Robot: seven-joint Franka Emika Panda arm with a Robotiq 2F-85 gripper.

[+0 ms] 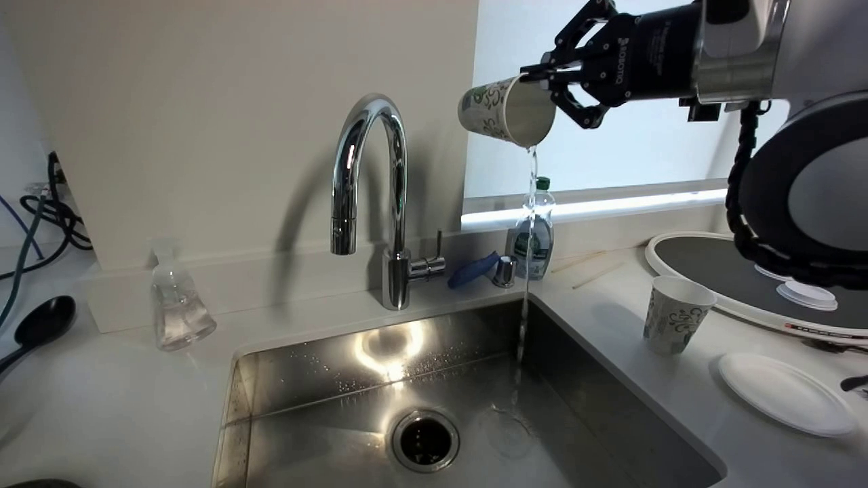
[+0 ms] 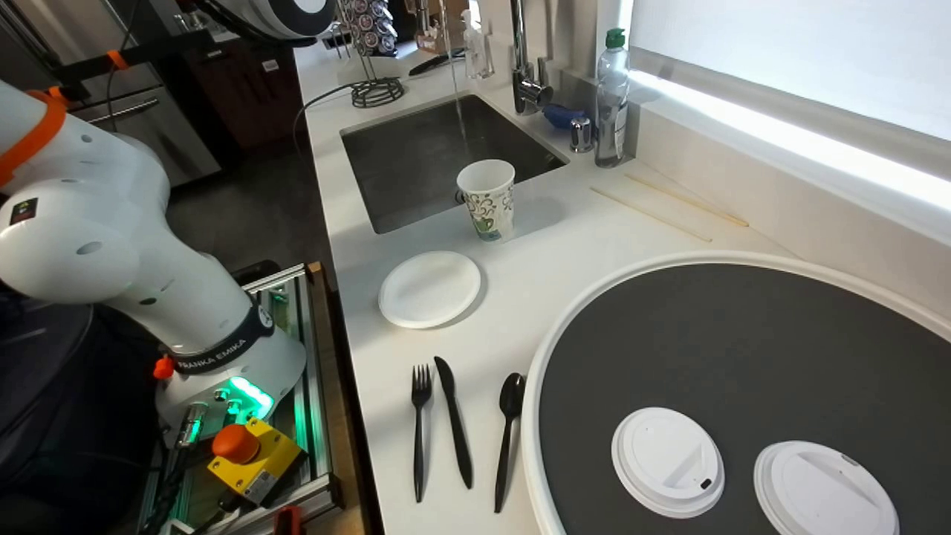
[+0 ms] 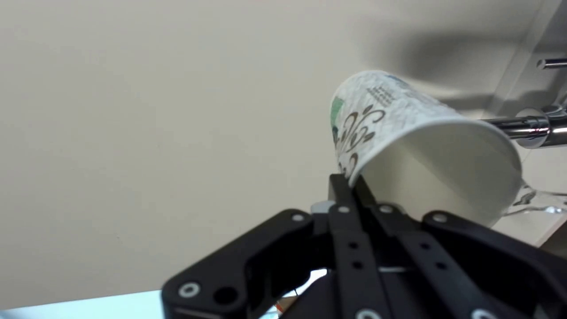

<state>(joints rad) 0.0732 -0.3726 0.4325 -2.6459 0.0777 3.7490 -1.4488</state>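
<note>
Pouring step: hand (image 1: 532,73) pinches paper cup (image 1: 500,112) by rim, water (image 1: 525,305) falling into sink (image 1: 325,447). Next likely needs steady tilt.

Fork (image 2: 420,423) beside knife (image 2: 455,423); green-capped bottle (image 2: 612,104) near two thin sticks (image 2: 651,215).

A kitchen is showing: a faucet (image 1: 398,210) is arching over the back edge of a steel sink (image 1: 325,440), dish soap (image 2: 612,96) is standing near its corner, and perhaps a refrigerator (image 2: 186,148) is looming past the edge of the counter (image 2: 516,290).
</note>
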